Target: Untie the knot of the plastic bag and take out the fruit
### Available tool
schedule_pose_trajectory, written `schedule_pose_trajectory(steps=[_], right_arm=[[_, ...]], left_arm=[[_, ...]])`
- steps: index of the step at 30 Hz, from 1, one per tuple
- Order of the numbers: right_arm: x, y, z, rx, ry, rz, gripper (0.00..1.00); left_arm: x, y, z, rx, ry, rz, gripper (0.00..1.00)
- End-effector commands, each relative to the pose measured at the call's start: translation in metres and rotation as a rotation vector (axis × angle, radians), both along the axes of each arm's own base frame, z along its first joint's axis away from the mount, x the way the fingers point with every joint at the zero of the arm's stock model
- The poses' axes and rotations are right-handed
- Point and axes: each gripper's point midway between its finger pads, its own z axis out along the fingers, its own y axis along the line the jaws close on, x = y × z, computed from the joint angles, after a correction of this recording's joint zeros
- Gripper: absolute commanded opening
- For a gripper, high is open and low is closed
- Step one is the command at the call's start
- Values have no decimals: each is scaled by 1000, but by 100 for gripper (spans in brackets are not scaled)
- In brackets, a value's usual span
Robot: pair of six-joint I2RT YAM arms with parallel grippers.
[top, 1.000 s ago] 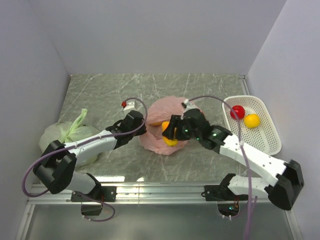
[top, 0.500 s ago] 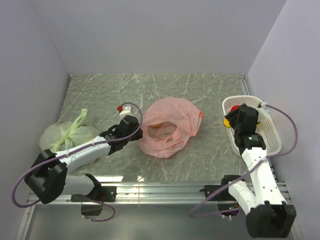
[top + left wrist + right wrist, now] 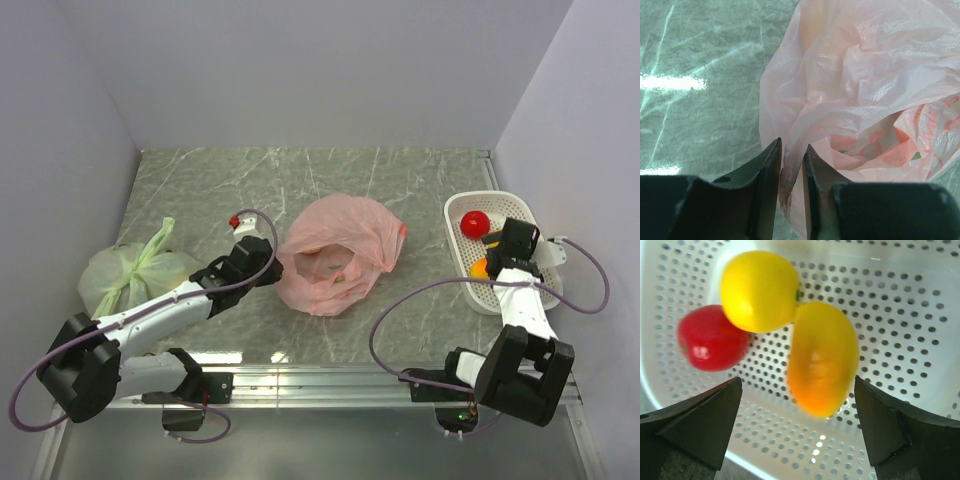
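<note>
The pink plastic bag lies crumpled in the middle of the table with its mouth open; no tied knot shows on it. My left gripper is shut on the bag's left edge, and the left wrist view shows the film pinched between its jaws. My right gripper hangs open over the white basket. In the right wrist view an orange-yellow fruit, a yellow fruit and a red fruit lie in the basket below it.
A pale green tied bag sits at the left beside my left arm. The basket stands against the right wall. The red fruit shows in the basket's far end. Walls close in the left, back and right.
My right arm swung from the pink bag to the basket with the orange-yellow fruit and let it go there. My left gripper kept hold of the bag's edge.
</note>
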Motion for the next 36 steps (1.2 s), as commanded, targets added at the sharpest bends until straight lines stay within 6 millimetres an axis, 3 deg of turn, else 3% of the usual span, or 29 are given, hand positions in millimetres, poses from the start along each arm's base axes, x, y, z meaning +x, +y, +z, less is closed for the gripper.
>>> schedule_pose_trajectory(steps=[1,3,5,7,8,10,11,14,18,21,22,23,28,31,34,36], right_arm=[[16,-2,44,-72,-103,50,100],[25,20,64,-88,-175,192,100],[40,61,94,-136,-282,379,100],[52,111,118,-187,-361,622,96],[53,160,130,-195,-417,805,94],[47,224,147,-228,-503,1102,89],[35,268,143,-196,-513,1265,88],[4,345,136,-210,-542,1609,86],[-25,410,110,-136,-518,1834,86],[-26,440,90,-99,-472,1888,85],[-22,448,93,-100,-488,1893,85],[-16,453,73,-74,-423,1887,85],[36,453,39,-134,-301,1683,88],[63,452,44,-154,-327,1548,93],[88,452,27,-131,-299,1410,100],[97,462,29,-101,-330,1383,100]], left_arm=[[1,-4,11,-36,-36,-17,30],[1,-6,10,-34,-32,-26,33],[2,-6,11,-31,-32,-26,35],[4,-8,13,-31,-36,-31,36],[5,-9,13,-31,-36,-31,36],[7,-11,16,-32,-39,-31,36],[8,-11,15,-27,-37,-30,36],[12,-13,17,-20,-34,-27,34],[14,-16,21,-25,-41,-29,32],[15,-16,23,-21,-39,-26,31],[16,-16,24,-20,-42,-23,30],[17,-15,26,-19,-46,-21,30],[19,-15,34,-18,-59,-21,20],[19,-15,37,-15,-60,-25,16],[18,-17,38,-21,-57,-34,15],[18,-18,37,-22,-54,-39,14]])
